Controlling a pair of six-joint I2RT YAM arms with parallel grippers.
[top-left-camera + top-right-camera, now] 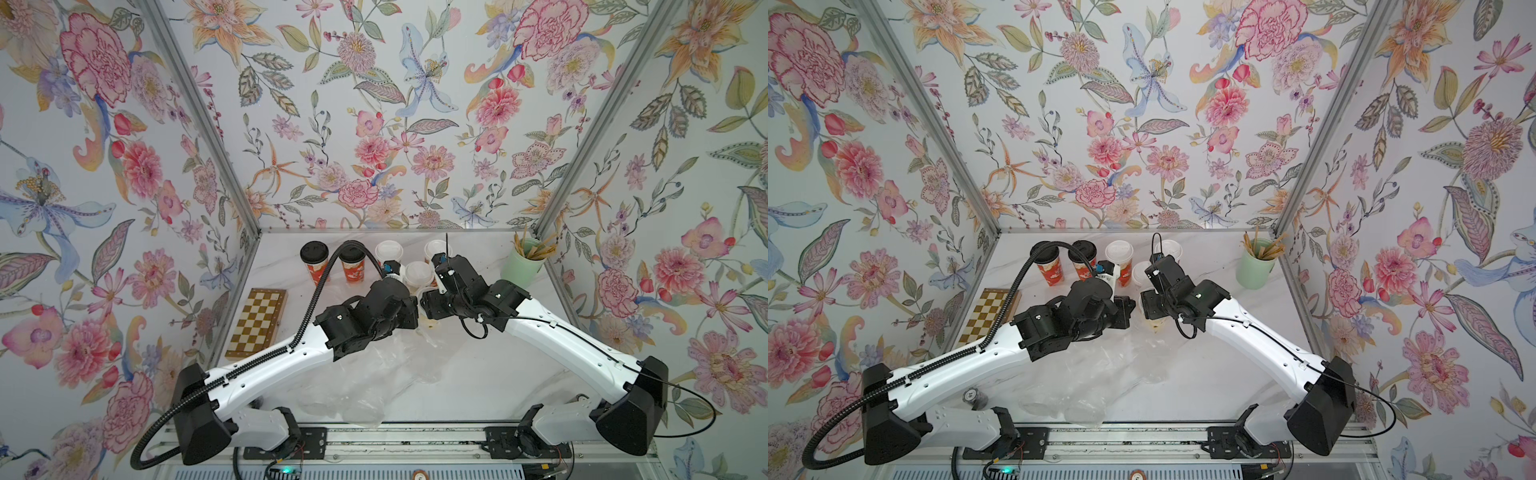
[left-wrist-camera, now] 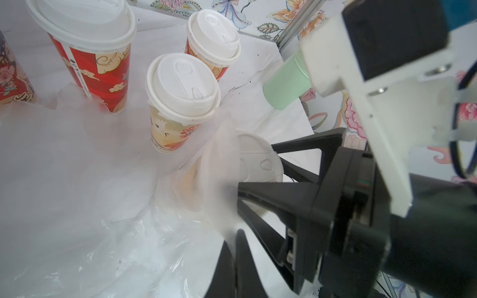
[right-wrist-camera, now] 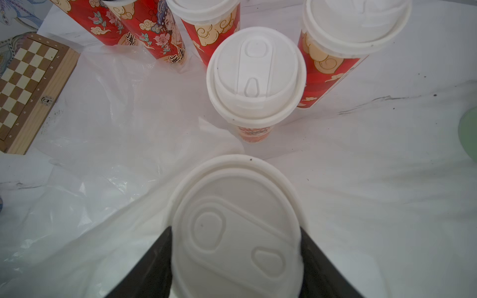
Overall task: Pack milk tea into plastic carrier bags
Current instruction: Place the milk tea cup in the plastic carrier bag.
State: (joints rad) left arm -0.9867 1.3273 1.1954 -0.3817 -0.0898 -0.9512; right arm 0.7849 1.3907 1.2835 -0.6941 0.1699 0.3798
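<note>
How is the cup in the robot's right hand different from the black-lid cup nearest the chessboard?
The held cup has a white lid; the black-lid cup has a black one. The held cup is gripped by the right gripper, a plastic bag beside it; the black-lid cup stands free at the back of the table. Both are tall lidded cups.

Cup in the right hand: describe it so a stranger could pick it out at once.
On the marble table, five cups stand near the back wall. Just in front of them, one white-lidded cup sits at a clear plastic bag's edge. It alone is gripped, by the right hand.
</note>
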